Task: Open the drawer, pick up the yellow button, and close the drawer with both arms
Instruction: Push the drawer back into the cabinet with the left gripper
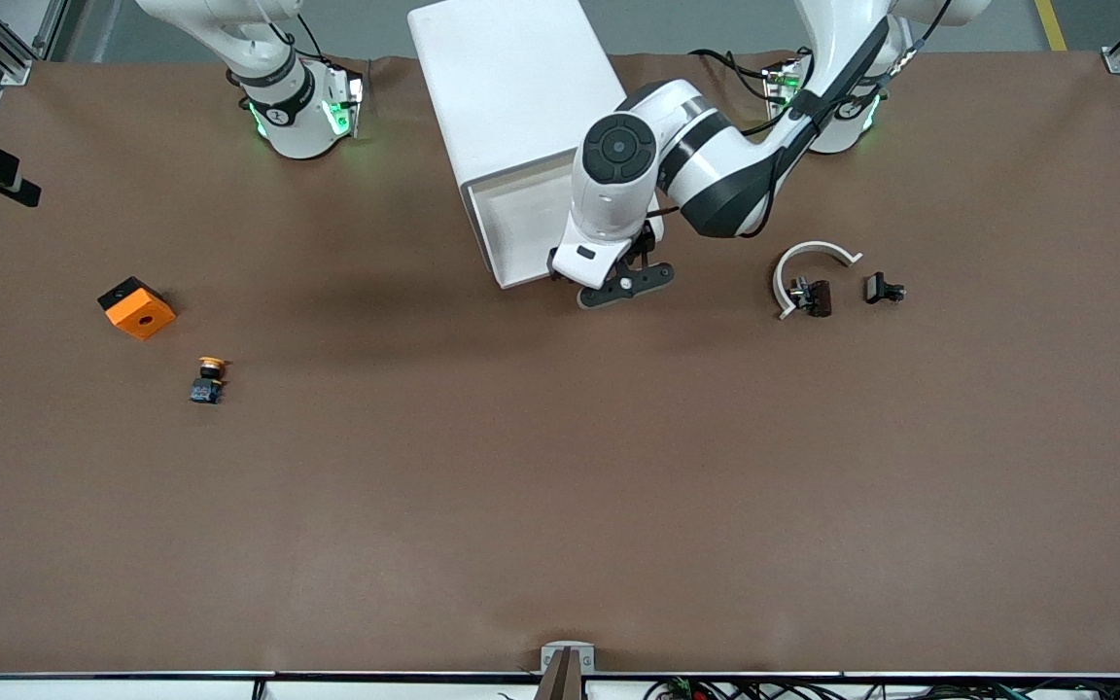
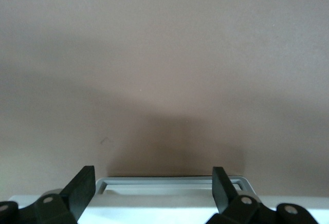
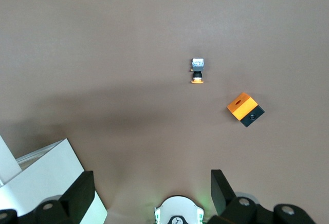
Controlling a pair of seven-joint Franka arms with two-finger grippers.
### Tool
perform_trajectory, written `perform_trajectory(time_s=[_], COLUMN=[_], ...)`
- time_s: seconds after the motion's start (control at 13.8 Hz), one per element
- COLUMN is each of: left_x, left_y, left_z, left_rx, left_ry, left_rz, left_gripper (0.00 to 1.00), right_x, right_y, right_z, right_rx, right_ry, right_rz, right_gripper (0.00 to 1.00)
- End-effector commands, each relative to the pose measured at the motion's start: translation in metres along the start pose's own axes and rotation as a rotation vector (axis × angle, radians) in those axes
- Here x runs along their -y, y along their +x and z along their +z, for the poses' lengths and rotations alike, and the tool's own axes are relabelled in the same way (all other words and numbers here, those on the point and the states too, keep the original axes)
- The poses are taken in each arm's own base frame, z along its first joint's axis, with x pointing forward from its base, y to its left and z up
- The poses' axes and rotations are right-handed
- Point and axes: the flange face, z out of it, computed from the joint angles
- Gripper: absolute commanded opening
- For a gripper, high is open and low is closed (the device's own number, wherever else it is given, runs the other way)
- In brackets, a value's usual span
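With the button (image 1: 209,379) already lying out on the table, the left gripper (image 1: 618,282) hangs open-fingered at the drawer (image 1: 521,219) front to push it shut, while the right gripper (image 3: 151,196) waits open.

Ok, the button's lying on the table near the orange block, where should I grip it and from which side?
Grip the button by its dark boxy body, coming straight down with the open right gripper. It lies on its side on the table, orange cap toward the robots' bases, so the body's sides are exposed; the round cap would likely slip.
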Motion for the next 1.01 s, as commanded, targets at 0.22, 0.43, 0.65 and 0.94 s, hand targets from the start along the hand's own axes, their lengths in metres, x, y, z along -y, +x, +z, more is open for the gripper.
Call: perform_trajectory(time_s=[0.22,0.43,0.65,0.94], left_x=[-0.012,-0.017,-0.024,-0.027], left_y=[-0.027,-0.044,-0.059,-0.066], left_z=[0.005,0.008,0.019,0.023], left_rx=[0.151,0.215,0.25,0.312], left_ry=[-0.008,-0.009,0.008,0.001], left_rz=[-0.081,-0.129,-0.174,-0.201], left_gripper=[1.0,1.0,1.0,1.0], right_x=[0.008,0.0,-0.009,-0.012], right_y=[-0.04,-0.041,-0.042,-0.055], right_z=[0.015,0.016,0.016,0.022], right_rx=[-0.044,-0.057,-0.056,-0.083], right_ry=[-0.019,-0.064,-0.079,-0.074], right_rz=[-0.023,-0.089,-0.1,-0.086], right_gripper=[1.0,1.0,1.0,1.0])
